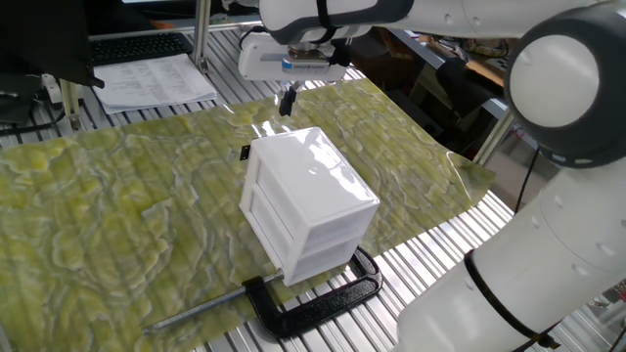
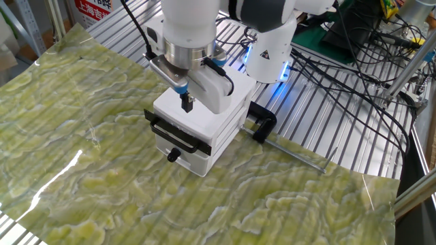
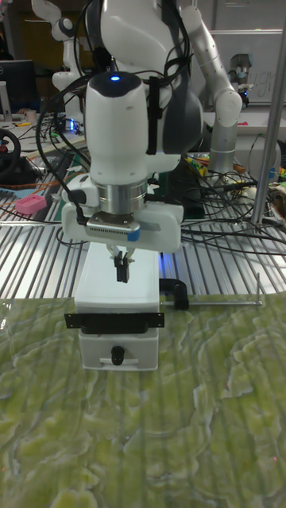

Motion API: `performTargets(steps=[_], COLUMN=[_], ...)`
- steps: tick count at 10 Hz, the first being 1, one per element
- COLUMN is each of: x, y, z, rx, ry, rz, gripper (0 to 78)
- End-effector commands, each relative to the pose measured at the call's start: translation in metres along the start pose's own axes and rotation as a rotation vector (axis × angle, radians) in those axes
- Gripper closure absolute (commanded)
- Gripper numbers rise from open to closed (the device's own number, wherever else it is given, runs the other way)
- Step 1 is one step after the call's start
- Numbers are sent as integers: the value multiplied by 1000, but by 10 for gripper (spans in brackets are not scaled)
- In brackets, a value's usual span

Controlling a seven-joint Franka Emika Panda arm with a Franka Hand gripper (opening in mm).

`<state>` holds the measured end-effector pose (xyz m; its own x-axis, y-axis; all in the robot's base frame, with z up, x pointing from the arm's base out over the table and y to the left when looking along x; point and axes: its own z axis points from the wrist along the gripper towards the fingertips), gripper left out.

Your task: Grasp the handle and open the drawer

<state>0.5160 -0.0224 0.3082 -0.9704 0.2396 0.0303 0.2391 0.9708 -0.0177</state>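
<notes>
Green-yellow mat (image 2: 82, 150) covers most of the table, with the white box (image 2: 204, 126) at its back edge, clamped from behind by a black C-clamp (image 2: 262, 124). Panda arm hangs over the box top, gripper (image 2: 186, 104) pointing straight down, fingers pressed together with nothing between them. The drawer (image 3: 118, 352) is the bottom one, fully shut, at 6 o'clock from the gripper in the tall view, below the black bar across the box front. The handle (image 3: 117, 355) is a tiny black knob centred on that drawer front; the gripper is well above it and not touching. My read: light plastic drawer, should slide easily, and the clamp stops the box from dragging. The knob is small, hard and likely slick, so pinch it squarely from both sides, close to the drawer face, and pull straight out.
</notes>
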Motion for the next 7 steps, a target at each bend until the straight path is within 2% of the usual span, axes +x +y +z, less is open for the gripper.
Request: performTargets(steps=[1,5,6,7], x=[-24,-55,-59,-66], y=[-18,-40,-44,-57], z=[-5,-18,-20,-19], rx=[0,20,20,19], ry=[16,7,9,15], rz=[11,59,74,154], gripper=[776,776,776,776])
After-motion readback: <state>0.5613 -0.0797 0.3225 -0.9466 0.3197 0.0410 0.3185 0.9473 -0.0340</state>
